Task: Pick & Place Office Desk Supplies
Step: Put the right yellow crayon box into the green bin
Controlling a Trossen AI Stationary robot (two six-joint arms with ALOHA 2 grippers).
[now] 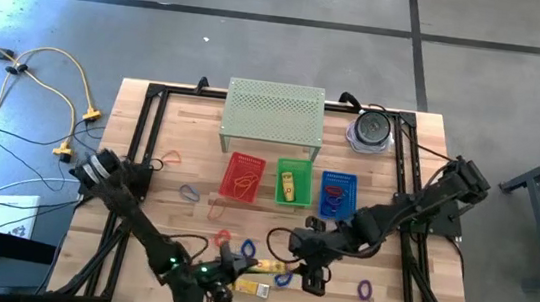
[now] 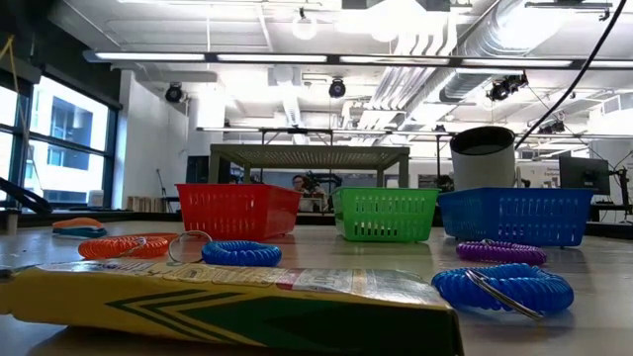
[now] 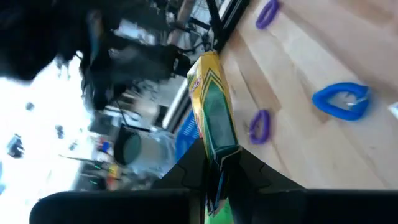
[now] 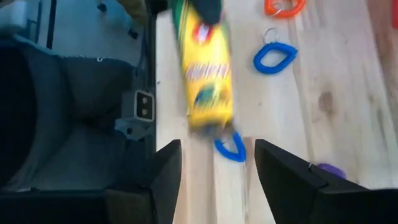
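My left gripper (image 3: 214, 177) pinches one end of the light, stiff yellow cardboard box (image 3: 210, 102), toward the table's near edge; my right gripper (image 4: 217, 165) hovers wide.

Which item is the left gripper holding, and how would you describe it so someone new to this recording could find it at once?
Start at the row of three plastic baskets, with the green basket in the middle, then come toward the table's near edge. There the left gripper is shut on a yellow rectangular crayon box with green chevron markings, held clear of the wood. Unlike the coiled loops around it, it is flat-sided, boxy and printed.
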